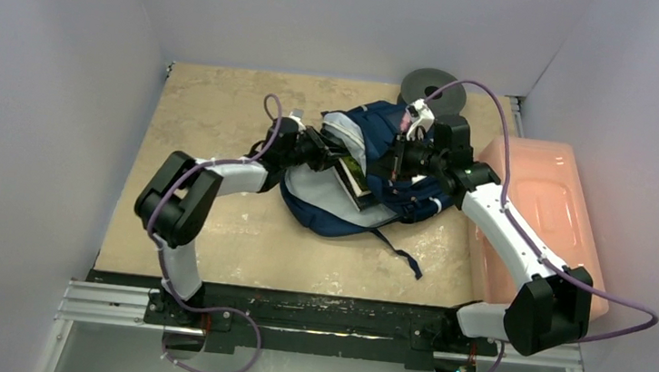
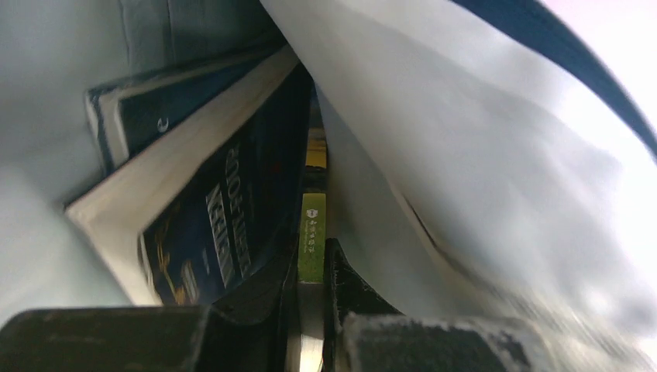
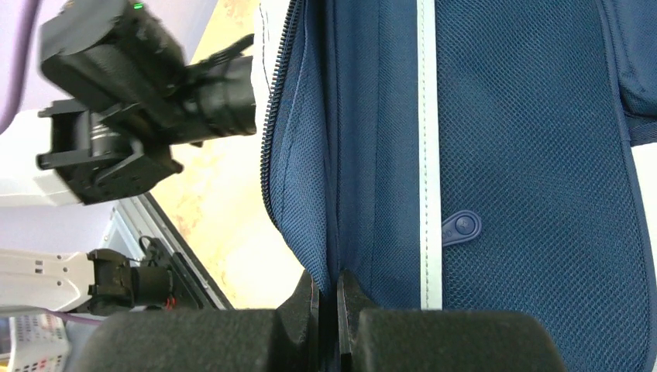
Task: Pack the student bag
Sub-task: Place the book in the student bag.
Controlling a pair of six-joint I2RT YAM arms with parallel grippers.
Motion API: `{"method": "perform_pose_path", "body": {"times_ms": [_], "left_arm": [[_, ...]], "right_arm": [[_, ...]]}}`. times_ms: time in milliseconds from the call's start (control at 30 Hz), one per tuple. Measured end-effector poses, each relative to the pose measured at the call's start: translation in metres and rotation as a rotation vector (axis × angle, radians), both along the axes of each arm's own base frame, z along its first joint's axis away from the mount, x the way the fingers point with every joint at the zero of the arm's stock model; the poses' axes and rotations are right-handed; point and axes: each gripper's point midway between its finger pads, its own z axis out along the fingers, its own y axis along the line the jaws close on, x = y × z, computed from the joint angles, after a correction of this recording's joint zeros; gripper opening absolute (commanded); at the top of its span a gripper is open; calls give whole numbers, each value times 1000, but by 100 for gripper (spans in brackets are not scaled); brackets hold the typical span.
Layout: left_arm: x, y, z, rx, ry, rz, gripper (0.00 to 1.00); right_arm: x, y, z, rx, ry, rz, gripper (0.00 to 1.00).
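Here we are at the middle of the tabletop (image 1: 223, 121), where the student bag (image 1: 328, 209) lies on its side with its mouth pulled open toward the left arm. The right claw (image 3: 337, 298) is pinched tight on a fold of the bag's navy mesh just beside the zip, apparently holding the opening up. The left claw (image 2: 312, 267) is clamped narrow on the edge of a thin green book (image 2: 312, 232), and that book points straight into the gap between the pale lining and a navy book (image 2: 225, 209) already sitting inside. So at least one book looks packed, and the second seems partway in, not yet let go. The job now, I'd say, is to seat the green book deep enough, release it, and close the bag. Whether anything else is meant to go in I can't tell; a pink box (image 1: 552, 207) sits well apart at the right edge.
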Motion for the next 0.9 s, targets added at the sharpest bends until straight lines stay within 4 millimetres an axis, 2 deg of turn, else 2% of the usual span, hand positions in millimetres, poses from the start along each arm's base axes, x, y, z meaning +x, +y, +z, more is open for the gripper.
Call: {"method": "perform_pose_path", "body": {"times_ms": [67, 133, 200, 300, 433, 533, 600, 633, 667, 700, 767, 833, 900], "left_arm": [[9, -15, -11, 5, 13, -6, 40], [11, -21, -22, 22, 37, -8, 54], [8, -19, -36, 63, 79, 1, 63], [3, -10, -44, 118, 118, 16, 68], [-2, 10, -33, 178, 123, 5, 69], [-7, 35, -26, 235, 113, -2, 69], [-18, 58, -18, 271, 94, 0, 69], [-25, 71, -13, 280, 74, 3, 69], [-41, 84, -7, 285, 53, 1, 70], [-44, 99, -4, 287, 43, 22, 70], [-56, 125, 3, 285, 15, 46, 73], [-57, 144, 5, 310, -3, 57, 74], [-49, 158, 2, 378, -4, 42, 74]], "right_arm": [[-1, -1, 1, -9, -11, 3, 0], [-1, -3, 1, -23, -21, 3, 0], [0, -5, -1, -36, -28, -2, 0], [0, -6, -3, -44, -43, -4, 0], [-3, -6, -11, -48, -49, -1, 0], [-5, -2, -18, -70, -56, 6, 0], [-9, 2, -23, -104, -70, 17, 16], [-10, 5, -25, -122, -79, 21, 28], [-14, 11, -28, -156, -96, 33, 40], [-19, 17, -32, -180, -107, 48, 46], [-38, 37, -39, -191, -107, 126, 60], [-66, 52, -54, -163, -42, 209, 77], [-85, 47, -74, -160, 41, 211, 90]]}}
